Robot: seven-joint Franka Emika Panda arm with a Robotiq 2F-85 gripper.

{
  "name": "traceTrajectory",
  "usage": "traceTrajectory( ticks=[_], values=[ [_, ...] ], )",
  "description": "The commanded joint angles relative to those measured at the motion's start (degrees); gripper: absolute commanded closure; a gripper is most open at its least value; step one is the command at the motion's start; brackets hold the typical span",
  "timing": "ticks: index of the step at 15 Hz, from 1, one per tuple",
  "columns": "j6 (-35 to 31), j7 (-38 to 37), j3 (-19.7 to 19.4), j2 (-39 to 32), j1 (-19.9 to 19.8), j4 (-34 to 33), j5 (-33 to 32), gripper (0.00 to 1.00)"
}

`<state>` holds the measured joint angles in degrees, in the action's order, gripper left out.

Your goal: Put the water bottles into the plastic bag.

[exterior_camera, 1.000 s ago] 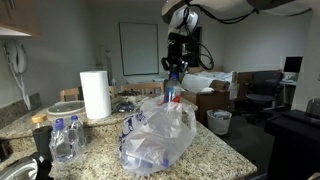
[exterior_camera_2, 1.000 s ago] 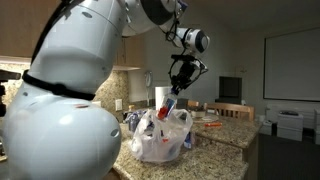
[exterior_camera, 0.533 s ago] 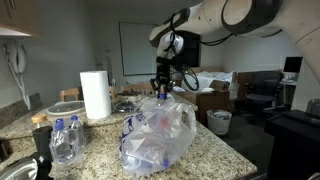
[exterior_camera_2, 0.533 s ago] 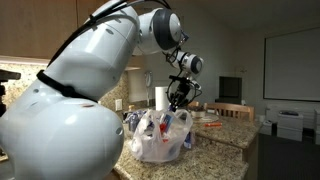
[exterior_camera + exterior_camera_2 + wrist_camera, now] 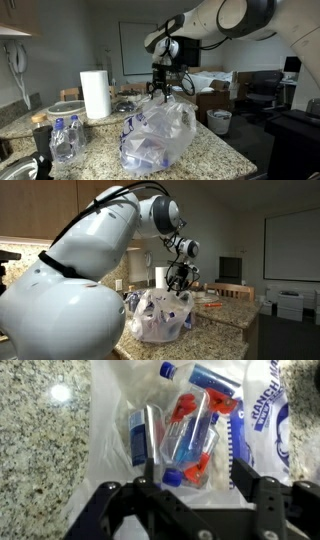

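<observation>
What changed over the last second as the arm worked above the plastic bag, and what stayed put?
The gripper came down from above the plastic bag to its mouth, bringing along what it held. In the wrist view its fingers now stand apart over the bottles in the bag, so that load looks released. The bag, the two bottles on the counter and the paper towel roll stayed put.
</observation>
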<state>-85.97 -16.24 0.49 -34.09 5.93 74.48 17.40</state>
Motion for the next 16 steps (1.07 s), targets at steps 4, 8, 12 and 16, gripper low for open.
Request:
traceTrajectory(
  ticks=[4,8,12,16],
  values=[
    [-10.19,3.64,-1.38,16.43,-8.16,9.75,6.16,0.00],
    [-13.55,3.35,-3.10,13.04,-9.75,5.65,3.12,0.00],
    [-24.86,4.18,-2.89,7.55,-7.84,7.76,-1.76,0.00],
    [-32.67,5.00,-2.37,1.89,-5.60,8.19,-6.89,0.00]
  ],
)
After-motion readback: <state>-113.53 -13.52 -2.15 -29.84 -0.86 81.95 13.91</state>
